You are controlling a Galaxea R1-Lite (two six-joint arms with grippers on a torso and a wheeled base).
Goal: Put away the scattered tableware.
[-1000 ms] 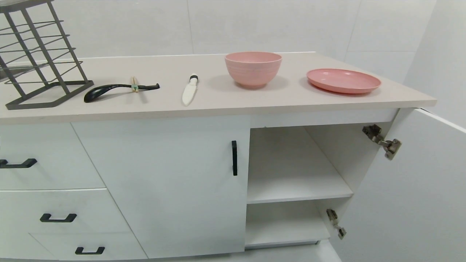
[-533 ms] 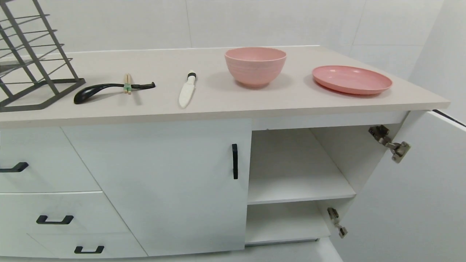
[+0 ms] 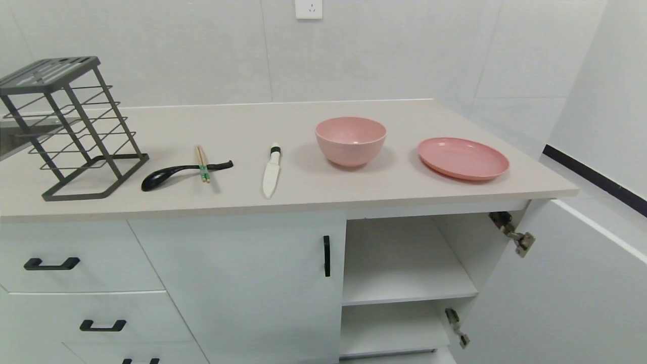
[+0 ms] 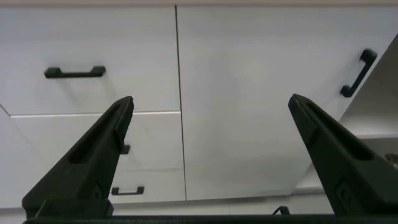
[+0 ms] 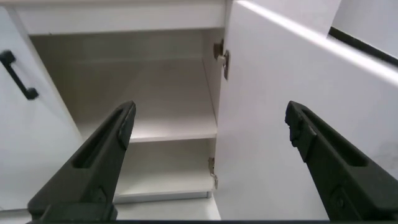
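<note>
On the beige countertop [image 3: 283, 116] lie, from left to right, a black spoon [image 3: 174, 173], a pair of chopsticks [image 3: 202, 163] laid across the spoon's handle, a white knife [image 3: 272, 171], a pink bowl [image 3: 350, 140] and a pink plate [image 3: 462, 158]. My left gripper [image 4: 211, 107] is open, low down in front of the white drawers [image 4: 87, 74] and the shut cabinet door [image 4: 261, 93]. My right gripper [image 5: 208, 115] is open too, facing the open cabinet's shelf [image 5: 149, 99]. Neither holds anything.
A dark wire rack [image 3: 71, 126] stands at the counter's left end. The right cabinet door [image 3: 581, 288] is swung wide open, showing two bare shelves [image 3: 404, 273]. Drawers with black handles [image 3: 50, 263] sit at the left. The white tiled wall [image 3: 394, 45] carries a socket [image 3: 308, 8].
The head camera has tilted up and pulled back, so the counter sits lower in the picture and the wall socket has come into sight. The tableware itself has not moved.
</note>
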